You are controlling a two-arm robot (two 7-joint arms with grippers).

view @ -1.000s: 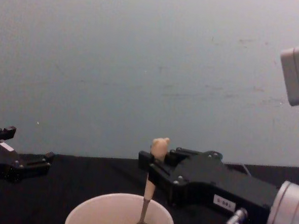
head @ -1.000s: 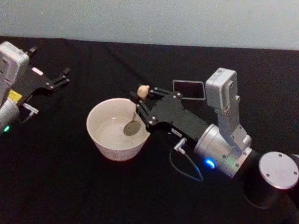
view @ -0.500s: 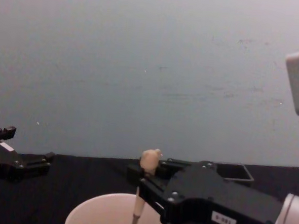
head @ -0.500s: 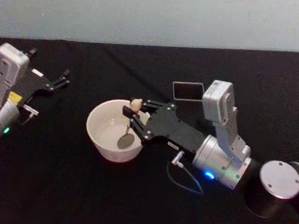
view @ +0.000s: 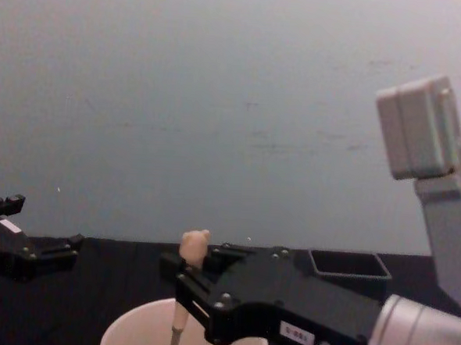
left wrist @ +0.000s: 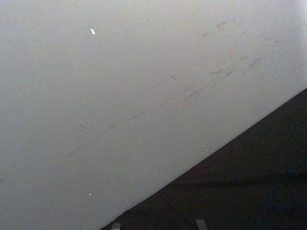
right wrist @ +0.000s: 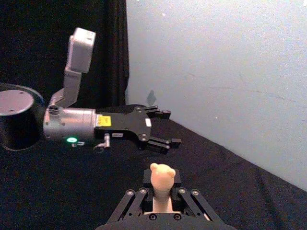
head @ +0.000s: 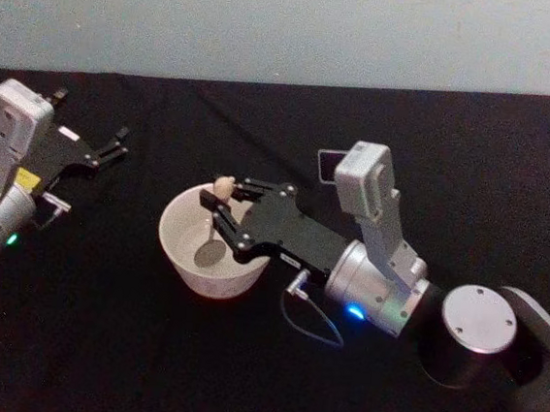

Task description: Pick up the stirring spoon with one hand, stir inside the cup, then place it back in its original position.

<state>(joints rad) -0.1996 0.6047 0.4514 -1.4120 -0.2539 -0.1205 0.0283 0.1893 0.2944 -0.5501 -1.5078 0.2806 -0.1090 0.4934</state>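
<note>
The cream-white cup stands on the black table, and its rim shows low in the chest view. My right gripper is shut on the stirring spoon's beige handle. The dark spoon bowl hangs inside the cup. The animal-head knob sticks up above the fingers, also seen in the right wrist view as a knob. My left gripper stays parked at the far left, open, away from the cup; the right wrist view shows it as the left gripper.
A dark grey square holder stands behind the right arm, seen as a box in the chest view. A thin cable loop hangs by the right wrist. The black table meets a pale wall at the back.
My right gripper has carried the spoon leftward across the cup, and the spoon bowl now sits nearer the cup's middle. The left arm has not moved.
</note>
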